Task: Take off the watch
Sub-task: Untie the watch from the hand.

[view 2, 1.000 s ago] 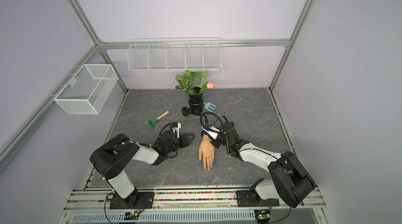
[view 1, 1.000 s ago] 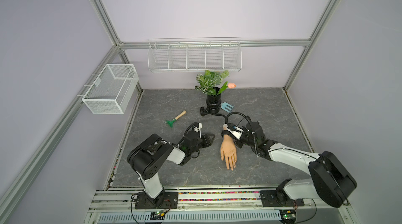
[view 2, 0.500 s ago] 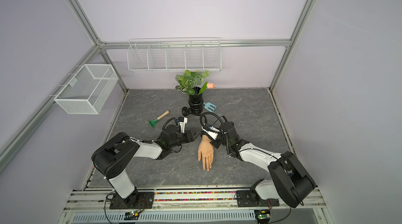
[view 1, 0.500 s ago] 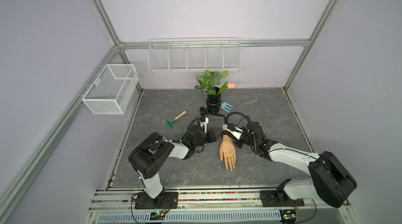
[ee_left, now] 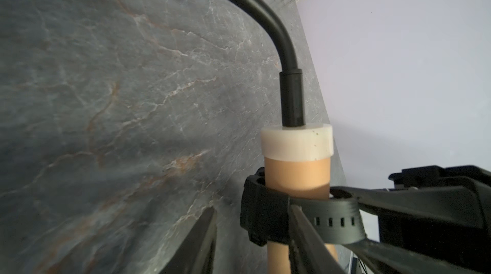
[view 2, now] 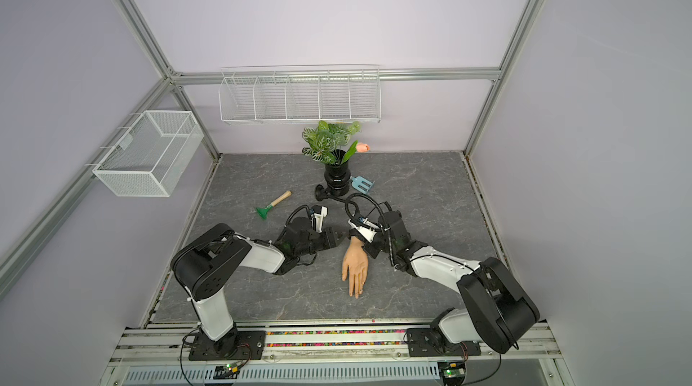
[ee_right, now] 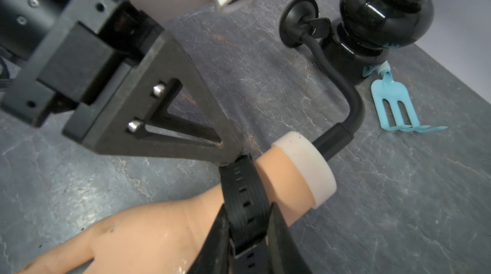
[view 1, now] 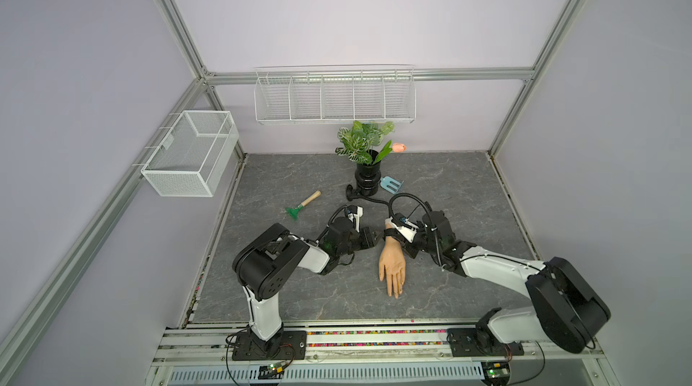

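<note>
The black watch (view 1: 389,233) (view 2: 354,234) sits around the wrist of the tan mannequin hand (view 1: 391,264), which lies palm down mid-table. My right gripper (ee_right: 248,232) comes from the right and is shut on the watch strap (ee_right: 244,193) at the buckle. My left gripper (ee_left: 252,232) reaches in from the left, open, with the watch case (ee_left: 263,214) between its jaws. One finger (ee_left: 305,238) touches the case and strap; the other finger (ee_left: 202,240) stands apart from the case. In both top views the two grippers meet at the wrist.
A black gooseneck stalk (ee_left: 291,100) runs from the wrist's white cap to a suction-cup base (view 1: 351,195) beside a black vase with a plant (view 1: 368,178). A blue fork (view 1: 392,183) and a green rake (view 1: 301,206) lie further back. Wire baskets hang on the walls.
My left gripper has moved right, up to the mannequin wrist, and its jaws have narrowed around the watch case. The right gripper has kept its hold on the strap.
</note>
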Robot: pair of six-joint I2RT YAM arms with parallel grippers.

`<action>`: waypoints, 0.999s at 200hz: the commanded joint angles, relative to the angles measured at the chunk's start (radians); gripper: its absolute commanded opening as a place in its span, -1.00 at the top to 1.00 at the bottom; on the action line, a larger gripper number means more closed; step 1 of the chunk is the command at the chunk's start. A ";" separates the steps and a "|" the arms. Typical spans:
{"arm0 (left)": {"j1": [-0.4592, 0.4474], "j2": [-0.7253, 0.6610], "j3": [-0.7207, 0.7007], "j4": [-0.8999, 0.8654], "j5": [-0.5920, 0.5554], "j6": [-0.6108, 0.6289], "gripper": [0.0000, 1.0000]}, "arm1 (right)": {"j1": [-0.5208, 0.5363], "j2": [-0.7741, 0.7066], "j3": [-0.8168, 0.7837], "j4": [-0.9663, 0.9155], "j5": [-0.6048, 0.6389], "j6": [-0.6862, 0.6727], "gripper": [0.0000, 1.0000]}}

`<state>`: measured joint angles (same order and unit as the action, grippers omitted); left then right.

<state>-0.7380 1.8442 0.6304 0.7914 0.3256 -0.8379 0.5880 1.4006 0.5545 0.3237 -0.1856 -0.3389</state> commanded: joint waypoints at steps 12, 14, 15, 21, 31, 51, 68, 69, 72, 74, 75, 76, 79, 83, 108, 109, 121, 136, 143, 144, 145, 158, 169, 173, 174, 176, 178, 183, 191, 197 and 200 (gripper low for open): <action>-0.001 0.008 -0.030 -0.149 -0.059 0.006 0.12 | 0.033 0.002 -0.006 0.253 -0.069 0.108 0.87; -0.001 0.007 -0.029 -0.155 -0.059 0.010 0.12 | 0.033 0.005 -0.008 0.261 -0.069 0.114 0.87; -0.001 0.007 -0.029 -0.157 -0.059 0.010 0.12 | 0.034 0.005 -0.010 0.265 -0.068 0.117 0.87; -0.001 0.005 -0.028 -0.169 -0.059 0.017 0.12 | 0.035 0.011 -0.018 0.289 -0.069 0.131 0.87; -0.001 0.004 -0.025 -0.188 -0.059 0.029 0.12 | 0.039 0.023 -0.034 0.331 -0.068 0.157 0.87; -0.001 0.005 -0.009 -0.262 -0.073 0.054 0.13 | 0.041 0.049 -0.065 0.396 -0.058 0.195 0.87; -0.001 0.007 -0.003 -0.305 -0.081 0.077 0.14 | 0.044 0.066 -0.106 0.469 -0.045 0.232 0.87; -0.001 0.007 -0.003 -0.307 -0.081 0.078 0.14 | 0.043 0.066 -0.108 0.473 -0.044 0.234 0.87; -0.001 0.007 -0.004 -0.310 -0.083 0.080 0.14 | 0.044 0.068 -0.116 0.488 -0.040 0.240 0.87; -0.001 0.008 -0.005 -0.312 -0.084 0.081 0.14 | 0.043 0.069 -0.121 0.497 -0.039 0.243 0.87; -0.001 0.009 -0.005 -0.312 -0.084 0.081 0.14 | 0.044 0.071 -0.124 0.501 -0.036 0.244 0.87; -0.001 0.009 -0.005 -0.315 -0.085 0.084 0.14 | 0.043 0.071 -0.126 0.504 -0.036 0.246 0.87; -0.001 0.010 -0.007 -0.319 -0.087 0.087 0.14 | 0.043 0.072 -0.132 0.513 -0.032 0.249 0.87; -0.001 0.012 -0.008 -0.322 -0.089 0.088 0.14 | 0.042 0.073 -0.138 0.521 -0.029 0.252 0.87; -0.001 0.025 -0.015 -0.327 -0.087 0.103 0.14 | 0.040 0.056 -0.158 0.530 -0.011 0.267 0.87; -0.001 0.025 -0.015 -0.327 -0.086 0.104 0.14 | 0.040 0.055 -0.158 0.530 -0.010 0.268 0.87; 0.000 0.041 -0.017 -0.325 -0.083 0.108 0.15 | 0.035 0.037 -0.172 0.548 -0.002 0.281 0.87; -0.001 0.064 -0.020 -0.311 -0.082 0.106 0.15 | 0.023 0.019 -0.193 0.583 0.000 0.305 0.87; -0.001 0.074 -0.024 -0.298 -0.079 0.102 0.15 | 0.017 0.014 -0.201 0.598 0.000 0.316 0.87; -0.001 0.075 -0.024 -0.296 -0.079 0.100 0.15 | 0.016 0.013 -0.202 0.600 0.000 0.317 0.87; -0.001 0.077 -0.025 -0.295 -0.079 0.100 0.15 | 0.015 0.013 -0.203 0.601 0.000 0.318 0.87; -0.001 0.091 -0.028 -0.278 -0.077 0.093 0.15 | 0.006 0.012 -0.214 0.623 -0.003 0.333 0.87; -0.001 0.099 -0.028 -0.273 -0.079 0.091 0.15 | -0.004 0.019 -0.230 0.662 -0.003 0.352 0.87; 0.000 0.100 -0.029 -0.272 -0.079 0.090 0.15 | -0.007 0.023 -0.237 0.678 -0.003 0.361 0.87; -0.001 0.101 -0.029 -0.271 -0.079 0.090 0.16 | -0.008 0.025 -0.238 0.683 -0.003 0.363 0.87; -0.001 0.102 -0.030 -0.270 -0.078 0.091 0.15 | -0.011 0.027 -0.242 0.691 -0.003 0.369 0.87; -0.001 0.103 -0.030 -0.271 -0.079 0.091 0.15 | -0.012 0.029 -0.243 0.699 -0.002 0.371 0.87; -0.001 0.104 -0.030 -0.270 -0.079 0.090 0.15 | -0.015 0.034 -0.248 0.715 -0.002 0.382 0.87; -0.001 0.104 -0.033 -0.268 -0.080 0.091 0.15 | -0.018 0.042 -0.253 0.732 -0.002 0.392 0.87; -0.001 0.104 -0.034 -0.267 -0.084 0.091 0.15 | -0.019 0.046 -0.255 0.740 -0.002 0.397 0.87; -0.001 0.104 -0.035 -0.269 -0.085 0.092 0.15 | -0.021 0.048 -0.256 0.743 -0.002 0.398 0.87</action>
<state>-0.7506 1.8729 0.6437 0.7494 0.3237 -0.7631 0.5842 1.4647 0.3023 0.8322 -0.1688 -0.0181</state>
